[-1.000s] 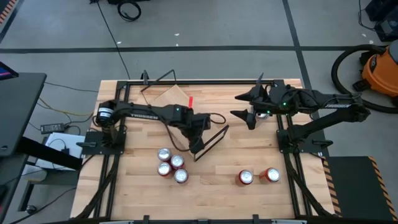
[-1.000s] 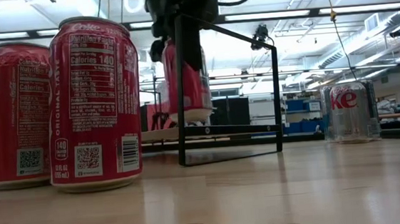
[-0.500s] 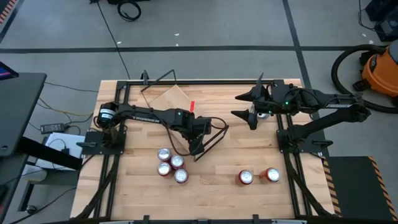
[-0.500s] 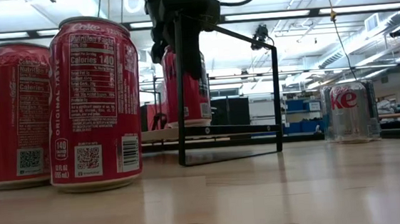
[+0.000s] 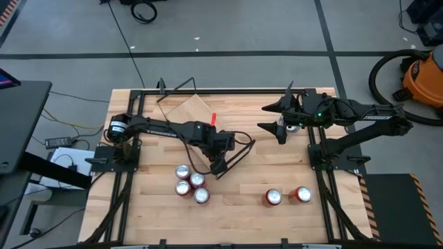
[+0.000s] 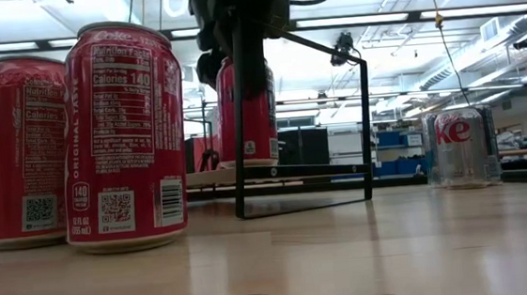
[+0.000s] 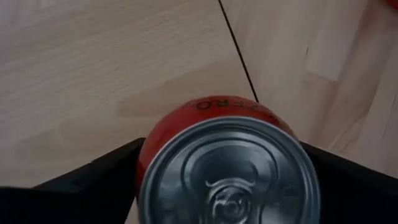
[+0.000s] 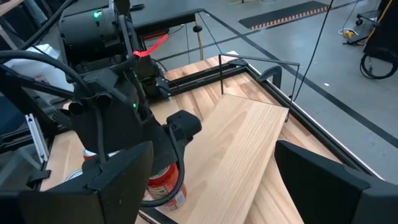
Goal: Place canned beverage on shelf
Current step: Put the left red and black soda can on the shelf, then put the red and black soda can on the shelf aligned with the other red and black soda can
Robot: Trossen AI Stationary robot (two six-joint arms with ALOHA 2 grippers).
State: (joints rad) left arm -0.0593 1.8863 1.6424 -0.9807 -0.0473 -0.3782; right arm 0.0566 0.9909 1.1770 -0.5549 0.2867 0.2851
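The shelf (image 5: 192, 111), a light-wood plank with black wire end frames, lies slantwise on the table. A red can (image 6: 255, 129) stands upright on its bottom on the plank's near end (image 6: 294, 171), next to the near wire frame. My left gripper (image 5: 218, 160) points down over this can (image 7: 227, 168) and is open, one finger on either side of the can's upper wall. My right gripper (image 5: 263, 117) hangs raised at the table's far right. It is open, with nothing between its fingers.
Several red cans (image 5: 190, 183) stand in a cluster near the front left, and two more (image 5: 287, 197) at the front right. A silver can (image 6: 459, 146) stands at the far right, below the right arm. Bare wood lies between the two groups.
The red can has come down a little and now stands on the shelf's plank. My left gripper has stayed above it and has opened, letting go of the can.
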